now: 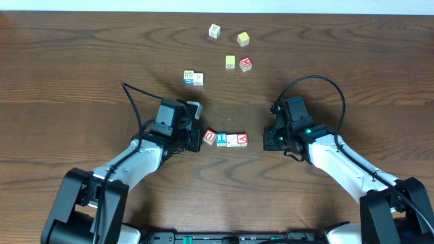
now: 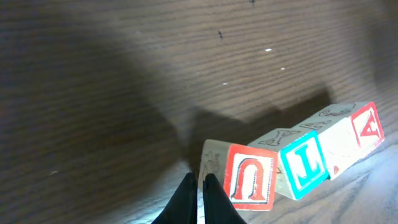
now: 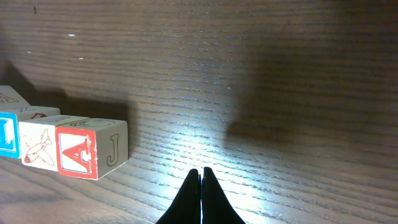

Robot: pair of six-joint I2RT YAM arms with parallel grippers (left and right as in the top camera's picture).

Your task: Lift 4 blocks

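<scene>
- Closest up in the left wrist view is the left gripper [image 2: 198,186]. Its two black fingers are pressed tight together with nothing between them, and the tip sits right at the 9 o'clock edge of the red U block [image 2: 250,182]. Can't tell if it's actually touching.
- Same deal in the right wrist view. The right gripper [image 3: 201,173] has its fingers shut flat against each other and empty, low over the table [image 1: 68,68]. It's clearly apart from the red A block [image 3: 78,152], which is off at its 9 o'clock.
- The four task blocks sit in a row on the wood, three tight together and the red U block tilted out of line, just toward 6 o'clock from the middle of the overhead view. From 9 to 3 o'clock: red U block, blue block [image 1: 222,139], white block [image 1: 232,139], red A block.
- Both arms reach in low from the 6 o'clock edge. The left one ends at the row's 9 o'clock end and the right one points at its 3 o'clock end.
- Up at 12 o'clock from the row are loose extras: a pale cube [image 1: 214,30], two yellow cubes [image 1: 243,38], a red cube [image 1: 245,64] and a touching pair [image 1: 193,78].
</scene>
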